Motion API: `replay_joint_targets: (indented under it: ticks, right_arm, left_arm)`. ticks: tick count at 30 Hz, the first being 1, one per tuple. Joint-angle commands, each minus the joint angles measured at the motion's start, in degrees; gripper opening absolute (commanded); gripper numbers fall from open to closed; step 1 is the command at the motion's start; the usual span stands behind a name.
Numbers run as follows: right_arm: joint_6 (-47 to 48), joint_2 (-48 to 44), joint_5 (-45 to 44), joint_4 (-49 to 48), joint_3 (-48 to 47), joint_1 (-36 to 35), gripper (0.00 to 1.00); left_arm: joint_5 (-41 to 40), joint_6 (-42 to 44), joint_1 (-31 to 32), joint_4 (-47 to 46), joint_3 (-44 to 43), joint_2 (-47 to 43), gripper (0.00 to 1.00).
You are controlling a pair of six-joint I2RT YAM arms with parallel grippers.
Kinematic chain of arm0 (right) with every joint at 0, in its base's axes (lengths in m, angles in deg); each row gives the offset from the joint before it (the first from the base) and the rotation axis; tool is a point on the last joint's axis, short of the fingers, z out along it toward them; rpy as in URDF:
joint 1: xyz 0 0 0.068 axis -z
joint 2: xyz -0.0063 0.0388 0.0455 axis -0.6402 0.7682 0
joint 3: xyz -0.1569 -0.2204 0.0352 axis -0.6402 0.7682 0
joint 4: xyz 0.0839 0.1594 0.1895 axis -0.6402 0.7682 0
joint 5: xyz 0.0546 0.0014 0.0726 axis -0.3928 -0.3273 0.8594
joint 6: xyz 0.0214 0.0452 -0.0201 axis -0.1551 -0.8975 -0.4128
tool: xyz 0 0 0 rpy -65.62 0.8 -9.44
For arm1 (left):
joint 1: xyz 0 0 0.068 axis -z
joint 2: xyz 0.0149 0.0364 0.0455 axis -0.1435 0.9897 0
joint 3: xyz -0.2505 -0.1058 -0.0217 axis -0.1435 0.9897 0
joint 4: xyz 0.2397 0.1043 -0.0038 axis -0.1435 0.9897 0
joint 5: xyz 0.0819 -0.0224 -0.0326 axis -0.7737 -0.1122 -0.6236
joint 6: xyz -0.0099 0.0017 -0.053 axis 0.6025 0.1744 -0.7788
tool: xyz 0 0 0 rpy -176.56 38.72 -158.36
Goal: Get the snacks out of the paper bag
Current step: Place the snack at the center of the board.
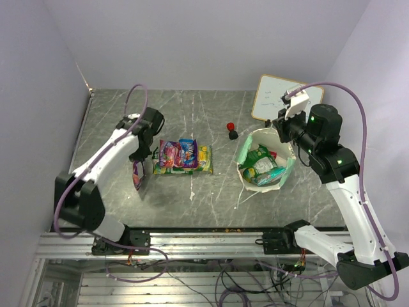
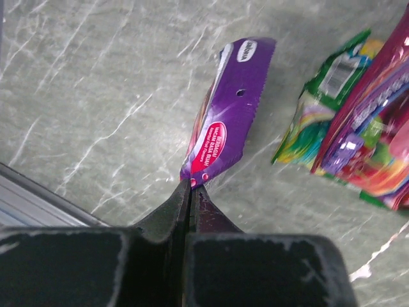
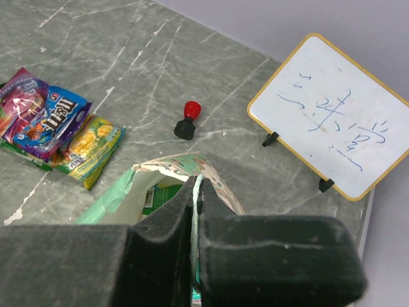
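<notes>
Closest to us are the dark fingers of the left gripper, pressed tight on one corner of a purple packet. The packet points down toward the table, and we cannot tell whether its far end touches. We judge it is held by a corner so it can be laid beside the snacks already out. Those are a pink one, a blue one and a yellow-green one, overlapping in a row near the table's middle, just right of this arm.

The right gripper is closed too, its fingers pinching the far rim of the paper bag. We take that grip as a way to steady the bag and hold its mouth up and open. The bag sits on the right side of the table with green and teal packets showing inside, so we reckon the job is only partly done.

The table is grey, stone-patterned and veined with white, with a few pale smears. Behind the bag stand a small red-and-black knob and a whiteboard with blue writing, propped on black feet. Pale lilac walls close in the left, right and far sides, and a metal rail with loose cables runs along the near edge.
</notes>
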State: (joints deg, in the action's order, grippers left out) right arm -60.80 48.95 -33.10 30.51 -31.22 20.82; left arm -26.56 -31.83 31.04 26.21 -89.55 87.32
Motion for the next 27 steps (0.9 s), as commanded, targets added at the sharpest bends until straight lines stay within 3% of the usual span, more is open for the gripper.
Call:
replay_joint_targets:
  ticks: [1,4,8,12,16,20,24,26,27]
  right_arm:
    - [1.07,-0.67,0.09,-0.58,-1.65,-0.03,0.00]
    - [1.14,-0.81,0.34,-0.63,-2.10,0.00,0.00]
    - [0.51,-1.05,0.13,0.45,-2.66,-0.03,0.00]
    - [-0.46,-2.32,0.22,0.34,-1.56,-0.04,0.00]
    - [-1.13,-2.82,0.48,0.05,-0.48,-0.08,0.00]
    - [-0.79,-2.15,0.58,-0.37,-0.84,-0.09,0.00]
    - [0.39,-1.33,0.88,-0.03,-1.55,-0.01,0.00]
    - [1.75,-1.68,3.22,0.03,-1.55,-0.05,0.00]
    - [2.74,-2.04,5.58,0.01,-1.34,-0.02,0.00]
  left_arm:
    - [3.28,-1.69,-2.73,-6.93,-6.63,11.74,0.07]
    - [9.72,-3.17,-4.48,-6.67,-13.28,19.90,0.07]
    - [14.89,-3.75,-4.58,-10.28,-14.58,22.55,0.09]
    - [19.15,-3.42,-4.70,-11.45,-12.84,22.26,0.26]
    - [18.36,-2.88,-4.84,-12.00,-10.56,17.87,0.54]
    - [17.48,-1.01,-4.94,-9.29,-14.14,13.45,0.77]
    - [23.78,-0.51,-4.94,-10.48,-17.42,9.21,0.81]
    - [31.76,-0.47,-4.32,-17.24,-15.27,5.92,0.85]
    - [36.34,-0.04,-3.07,-25.07,-13.11,3.42,0.92]
